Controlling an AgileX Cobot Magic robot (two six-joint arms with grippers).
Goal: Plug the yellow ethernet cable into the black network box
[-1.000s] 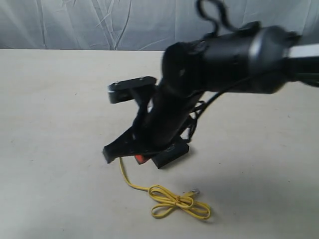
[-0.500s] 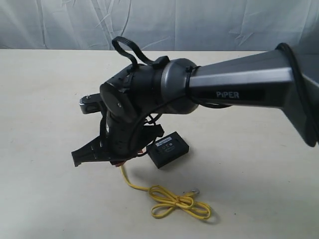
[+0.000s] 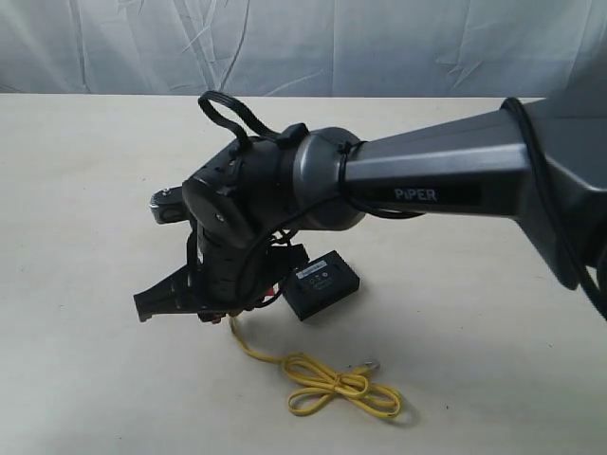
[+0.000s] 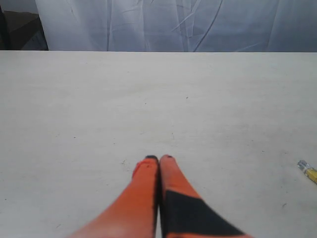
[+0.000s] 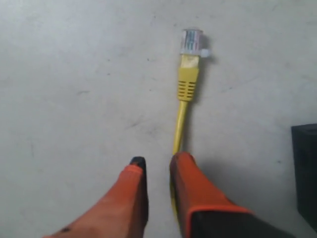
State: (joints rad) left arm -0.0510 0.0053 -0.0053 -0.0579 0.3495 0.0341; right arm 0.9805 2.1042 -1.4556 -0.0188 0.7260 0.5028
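**Right arm (image 3: pixel 427 180).** It reaches in from the right of the exterior view and across the middle, wrist bent down. Your right hand (image 5: pixel 154 161) is low over the counter (image 3: pixel 493 379), to the left of the black network box (image 3: pixel 322 282).

**Right hand state.** Released. The right wrist view shows its two orange fingers (image 5: pixel 131 188) apart, with a narrow strip of bare counter between the tips. Nothing is in that gap.

**Yellow ethernet cable (image 3: pixel 327 379).**
- It lies flat on the counter.
- One end starts just below your right hand. In the exterior view the cable runs from there toward the camera and into a looped bundle (image 3: pixel 341 384) tied at its middle.
- The far plug (image 3: pixel 370 363) sticks out just behind the bundle.
- In the right wrist view the near plug (image 5: pixel 191 42), clear with a yellow boot behind it, lies ahead of the fingertips.
- From that plug the cable runs back alongside one finger and goes out of sight under it. You cannot tell from these views whether that finger touches the cable.
- Neither plug is in a port, and both lie apart from the box.

**Black network box.** It lies flat on the counter with its pale label up, just beside the right wrist and behind the bundle. The right wrist view catches only a black edge of it at the side of the picture.

**Left hand (image 4: pixel 159 158).** Clenched. The orange tips are pressed together with nothing between them, and bare counter lies ahead. A yellow cable tip (image 4: pixel 308 171) shows at the edge of the left wrist view, well apart from the fingers. Which end it is cannot be told.
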